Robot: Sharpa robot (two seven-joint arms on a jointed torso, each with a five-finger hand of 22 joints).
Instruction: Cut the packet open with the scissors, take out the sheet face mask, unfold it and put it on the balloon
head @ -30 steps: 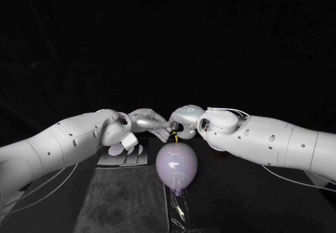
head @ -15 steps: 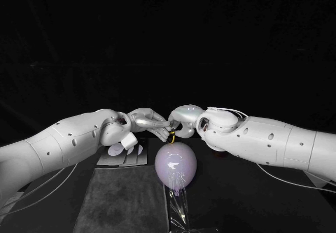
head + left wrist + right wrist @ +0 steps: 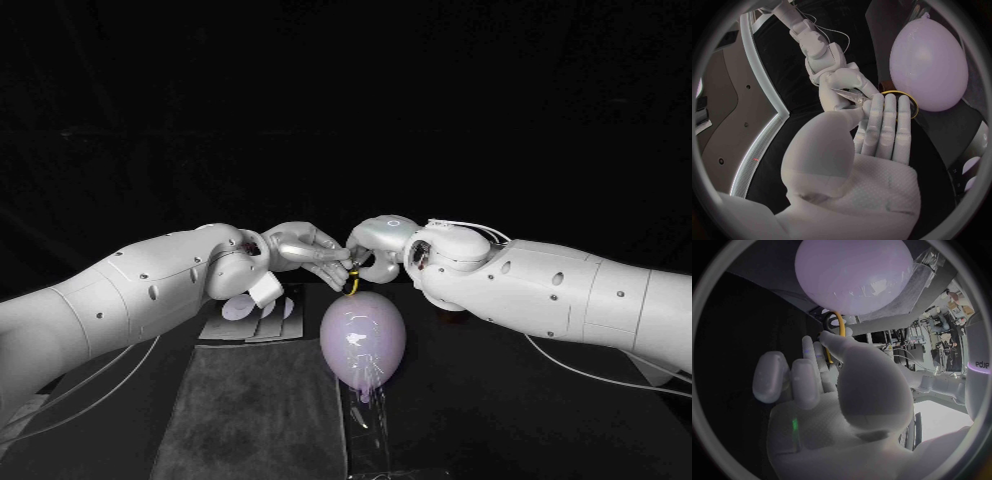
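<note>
Yellow-handled metal scissors point(image 3: 856, 97) above pale lilac oval balloon point(image 3: 364, 338), position unchanged since a second before.
I saw the right hand point(image 3: 378, 250) still pinching them; whether the left hand point(image 3: 306, 250) gripped, I couldn't tell.

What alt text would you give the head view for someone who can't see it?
Two white robot arms meet mid-picture, the left robot hand and right robot hand together at yellow-handled scissors right by a pale purple balloon. A grey mat lies on the black table beside it.
</note>
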